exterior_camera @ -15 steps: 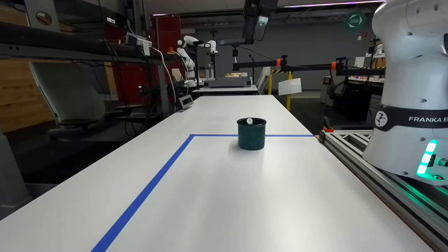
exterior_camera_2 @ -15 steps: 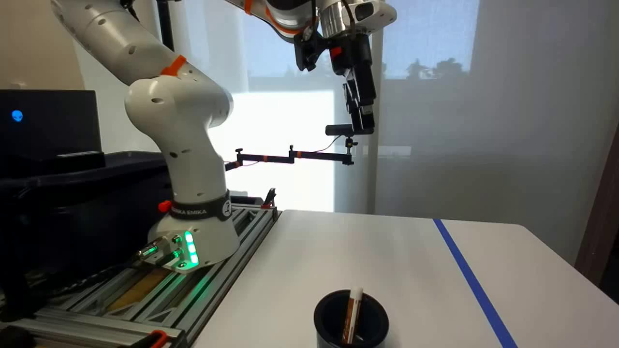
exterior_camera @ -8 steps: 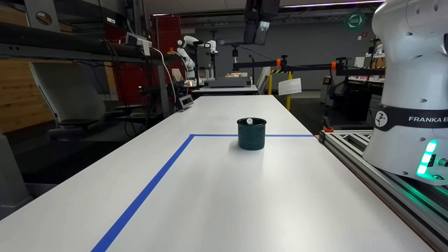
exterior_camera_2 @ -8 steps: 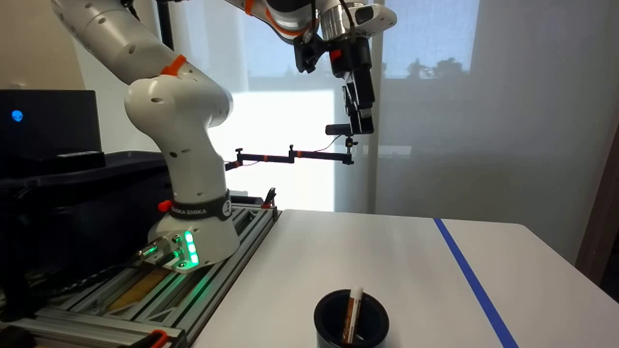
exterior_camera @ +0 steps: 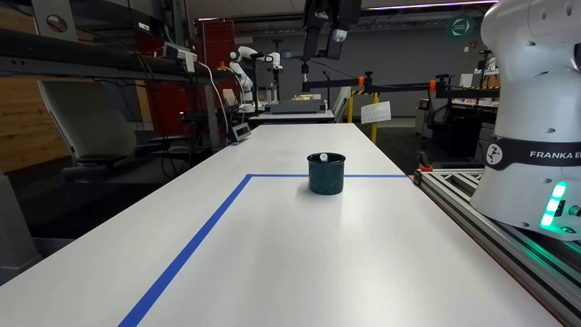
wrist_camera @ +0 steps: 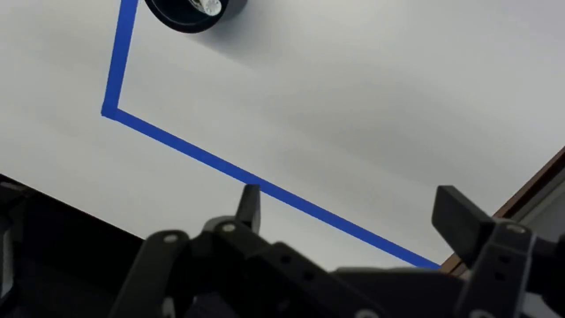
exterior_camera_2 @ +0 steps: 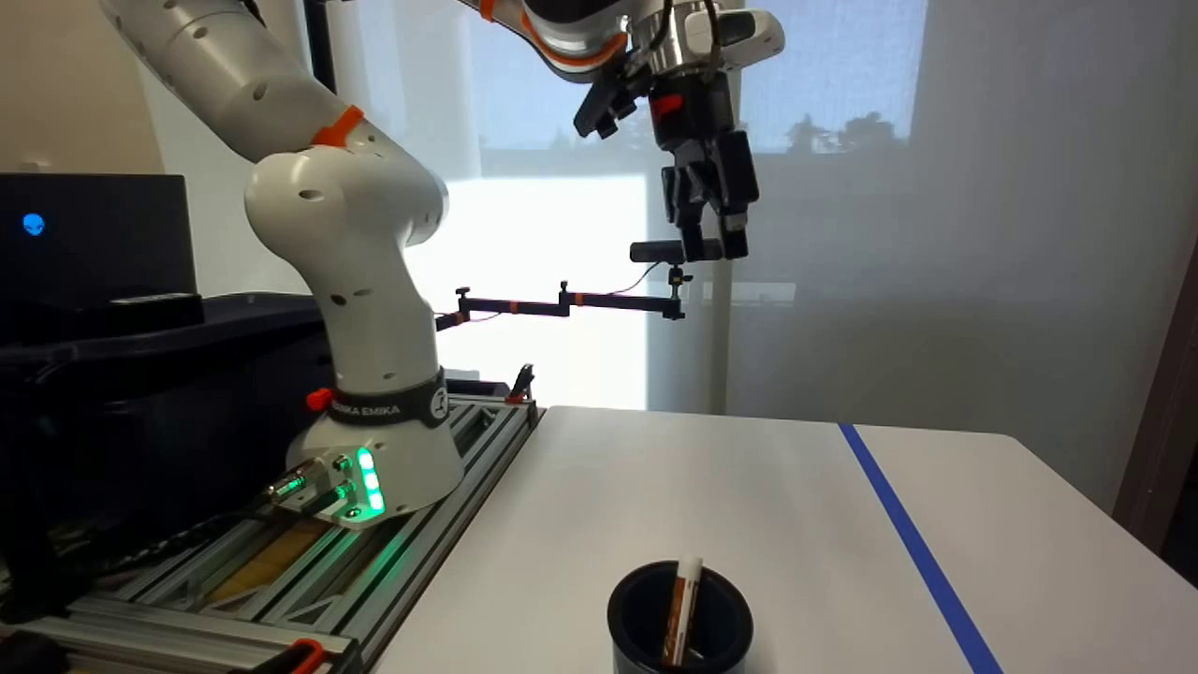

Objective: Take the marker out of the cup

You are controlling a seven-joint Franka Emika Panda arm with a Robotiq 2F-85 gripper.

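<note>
The dark teal-green cup (exterior_camera: 326, 179) stands upright on the white table in both exterior views. The marker leans inside it; in an exterior view the marker (exterior_camera_2: 681, 613) shows a reddish-brown body and a white end just above the rim. In the wrist view the cup (wrist_camera: 190, 29) is cut off by the top edge, with the white marker end (wrist_camera: 212, 7) in it. My gripper (exterior_camera_2: 714, 253) is high above the table, behind and above the cup in this view. In the wrist view the gripper (wrist_camera: 348, 191) has its fingers wide apart with only table between them.
Blue tape (exterior_camera: 213, 220) marks lines on the white table (exterior_camera: 290, 272). The metal rail (exterior_camera_2: 468, 534) and the robot base stand along one side. A black camera arm (exterior_camera_2: 618, 302) reaches in behind the gripper. A small grey device (exterior_camera: 241, 131) sits at the table's far edge.
My gripper has turned about the wrist and shifted slightly right in an exterior view, so both fingers now show apart. It came down slightly at first. The cup and marker have not moved.
</note>
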